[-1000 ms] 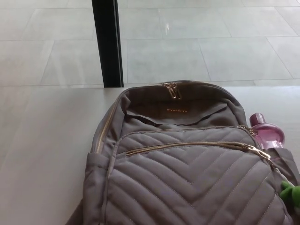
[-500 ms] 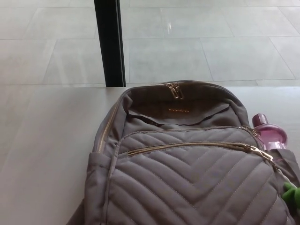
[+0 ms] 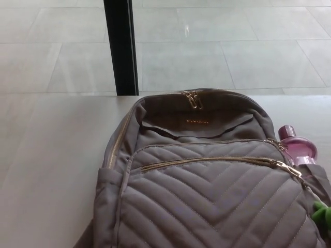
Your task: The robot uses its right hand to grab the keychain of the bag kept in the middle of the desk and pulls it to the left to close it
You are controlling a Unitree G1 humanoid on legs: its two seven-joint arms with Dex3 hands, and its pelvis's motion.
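bare desk (image 3: 46,155) left of the bag (image 3: 207,191) — pink bottle (image 3: 297,150) crowds its right side.

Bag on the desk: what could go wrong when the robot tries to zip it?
Nothing holds the bag on the desk, so a pull to the left may drag it instead of sliding the zipper pull. The pink bottle sits close beside that pull, so a hand might bump it.
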